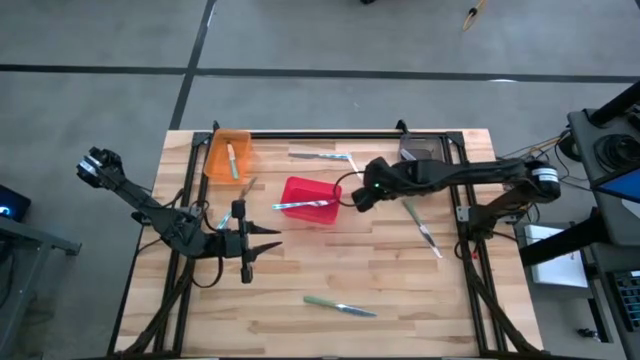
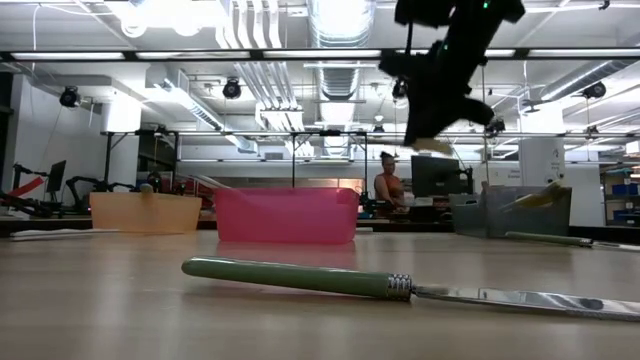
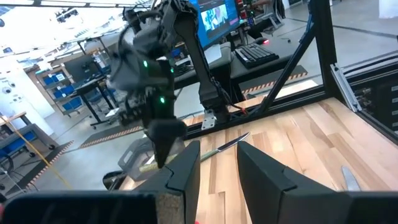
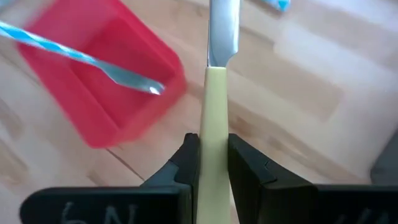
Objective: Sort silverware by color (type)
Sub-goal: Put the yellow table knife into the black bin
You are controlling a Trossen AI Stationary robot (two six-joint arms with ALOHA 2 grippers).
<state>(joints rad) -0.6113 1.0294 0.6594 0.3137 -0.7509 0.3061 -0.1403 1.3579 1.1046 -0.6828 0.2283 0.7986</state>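
I count three bins on my bench [image 1: 400, 300]: one orange bin [image 1: 228, 155], one red bin [image 1: 311, 201], one grey bin [image 1: 420, 150]. Of utensils, I see two green-handled ones, one near the front edge [image 1: 338, 305] and one to the right [image 1: 421, 227]; several blue-handled, including one across the red bin [image 1: 303, 204], one at the back [image 1: 320, 156] and one by my left gripper; and two yellow-handled ones [image 4: 214, 124].

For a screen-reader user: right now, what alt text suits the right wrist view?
The right hand grips a yellow-handled knife, its metal blade pointing away over the wooden table. Beside it, a blue-handled utensil lies across the red bin.
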